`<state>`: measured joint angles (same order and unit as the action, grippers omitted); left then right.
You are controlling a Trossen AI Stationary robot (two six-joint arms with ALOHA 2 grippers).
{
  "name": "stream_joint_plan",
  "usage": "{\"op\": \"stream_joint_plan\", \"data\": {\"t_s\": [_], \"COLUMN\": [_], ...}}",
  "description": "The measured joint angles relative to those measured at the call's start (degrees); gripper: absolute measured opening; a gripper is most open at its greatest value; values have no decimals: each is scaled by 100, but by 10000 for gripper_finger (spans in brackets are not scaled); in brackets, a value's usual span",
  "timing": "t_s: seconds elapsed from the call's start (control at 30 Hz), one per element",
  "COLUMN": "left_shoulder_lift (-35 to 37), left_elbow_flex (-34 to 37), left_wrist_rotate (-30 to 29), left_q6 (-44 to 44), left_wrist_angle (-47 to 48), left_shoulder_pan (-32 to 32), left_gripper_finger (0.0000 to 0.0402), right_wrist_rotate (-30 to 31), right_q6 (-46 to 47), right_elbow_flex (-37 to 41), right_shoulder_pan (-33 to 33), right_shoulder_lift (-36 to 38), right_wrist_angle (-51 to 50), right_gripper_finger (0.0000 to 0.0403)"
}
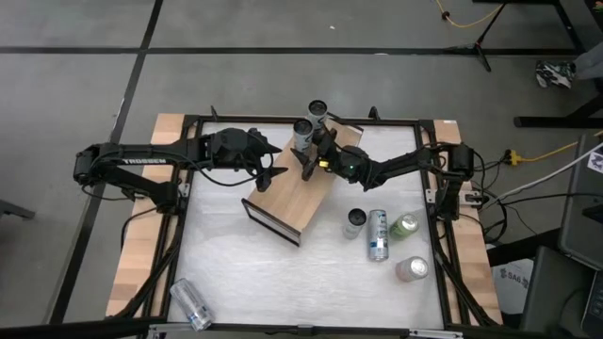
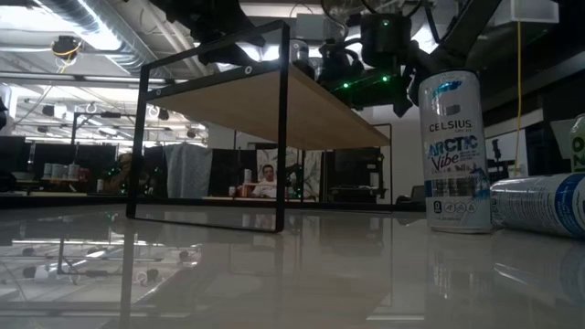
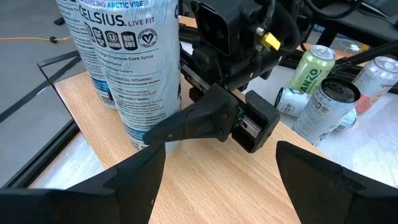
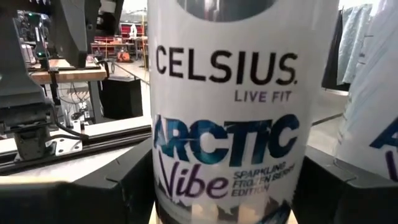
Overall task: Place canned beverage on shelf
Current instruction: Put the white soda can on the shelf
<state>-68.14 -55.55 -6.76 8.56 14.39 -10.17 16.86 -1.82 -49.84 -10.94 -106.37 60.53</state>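
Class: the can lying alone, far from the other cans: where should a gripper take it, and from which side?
Take the lying can across its body's middle, from straight above, fingers straddling its width: it lies flat on the table, uncrowded.

can top and base cropped, shelf top surface hidden

The white table stands on a grey concrete floor crossed by dark seam lines, with yellow cable lying beyond its far side. Level across the table, a dim workshop shows: bright ceiling strip lights, benches, and a seated person behind it.
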Motion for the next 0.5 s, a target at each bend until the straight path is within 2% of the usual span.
{"op": "stream_joint_plan", "data": {"t_s": [0.5], "left_shoulder_lift": [0], "left_elbow_flex": [0], "left_wrist_rotate": [1], "left_q6": [2], "left_wrist_angle": [0], "left_shoulder_pan": [4], "left_gripper_finger": [299], "right_wrist_rotate": [0], "right_q6": [2], "right_elbow_flex": [-7], "right_shoulder_pan": [2], "right_shoulder_lift": [4], "right_wrist_angle": [48], "right_gripper_finger": [285]}}
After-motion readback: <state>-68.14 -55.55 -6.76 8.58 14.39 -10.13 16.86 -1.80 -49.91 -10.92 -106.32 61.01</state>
